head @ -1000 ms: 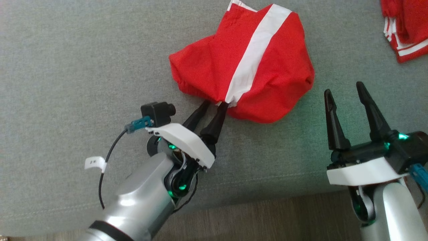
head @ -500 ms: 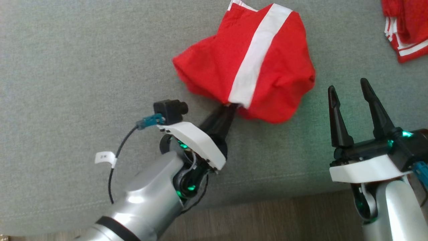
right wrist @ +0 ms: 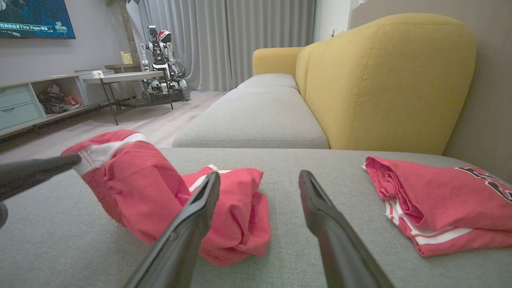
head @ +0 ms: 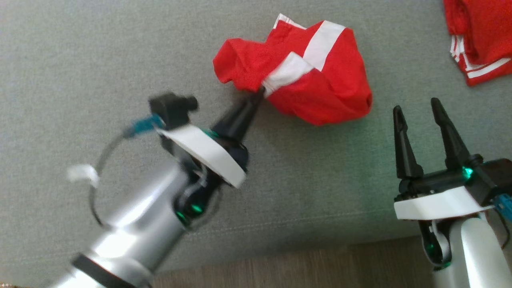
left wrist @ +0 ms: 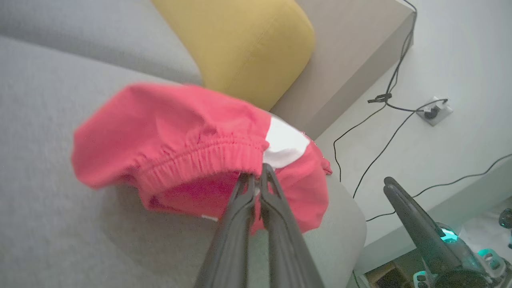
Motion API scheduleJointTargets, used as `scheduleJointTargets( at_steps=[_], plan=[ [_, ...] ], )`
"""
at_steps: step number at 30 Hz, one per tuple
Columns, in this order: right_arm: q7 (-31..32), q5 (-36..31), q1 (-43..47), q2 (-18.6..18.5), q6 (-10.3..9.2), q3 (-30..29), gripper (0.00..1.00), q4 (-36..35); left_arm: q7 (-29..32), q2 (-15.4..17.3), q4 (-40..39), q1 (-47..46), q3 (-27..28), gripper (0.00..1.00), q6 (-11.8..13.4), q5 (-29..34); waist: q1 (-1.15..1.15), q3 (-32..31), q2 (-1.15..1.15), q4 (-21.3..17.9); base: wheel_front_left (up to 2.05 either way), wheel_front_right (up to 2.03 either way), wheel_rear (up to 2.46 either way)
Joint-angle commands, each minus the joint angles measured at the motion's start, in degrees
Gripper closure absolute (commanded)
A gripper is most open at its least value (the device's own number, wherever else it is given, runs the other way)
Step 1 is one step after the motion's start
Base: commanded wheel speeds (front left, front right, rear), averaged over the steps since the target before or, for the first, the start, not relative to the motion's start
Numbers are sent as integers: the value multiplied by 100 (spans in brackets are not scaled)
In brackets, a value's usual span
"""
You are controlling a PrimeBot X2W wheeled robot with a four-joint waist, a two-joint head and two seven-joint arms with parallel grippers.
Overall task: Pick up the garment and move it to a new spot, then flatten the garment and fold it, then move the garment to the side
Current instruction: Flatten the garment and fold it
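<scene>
Pinching garment point(head: 320, 92) edge with left gripper point(head: 258, 94), lifted off sofa point(head: 80, 60); holding right gripper point(head: 415, 105) wide, empty, nearby.

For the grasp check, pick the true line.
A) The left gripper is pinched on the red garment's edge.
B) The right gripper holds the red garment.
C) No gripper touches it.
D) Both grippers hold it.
A: the left gripper is shut on the red garment at its gathered edge beside the white stripe, while the right gripper stands open, apart from the cloth.
</scene>
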Motion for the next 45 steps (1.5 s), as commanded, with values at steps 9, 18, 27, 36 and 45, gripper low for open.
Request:
scheduleJointTargets(
  at_steps=[9,18,27,36,45],
  plan=[
    [-38,406,-136,-45,-2,415,0,-54,1569,835,-1195,-2167,402,100,105,186,0,-162,0,-483,0,0,0],
    [-38,676,-180,-45,-2,608,0,34,2252,489,-834,-4213,-206,100,-28,548,0,-289,0,-981,0,0,0],
    [-38,374,119,-45,-2,361,0,-120,2287,1904,-1715,-3301,-754,100,-35,-61,0,-479,0,-552,0,0,0],
    [-38,-141,337,-275,-2,182,0,-344,1319,3313,-1706,-1114,-1416,100,151,562,0,-60,0,207,0,0,0],
    [-38,308,-439,-802,-2,478,0,936,786,3137,-1096,-839,-1637,100,186,953,0,83,0,639,0,0,0]
  ],
)
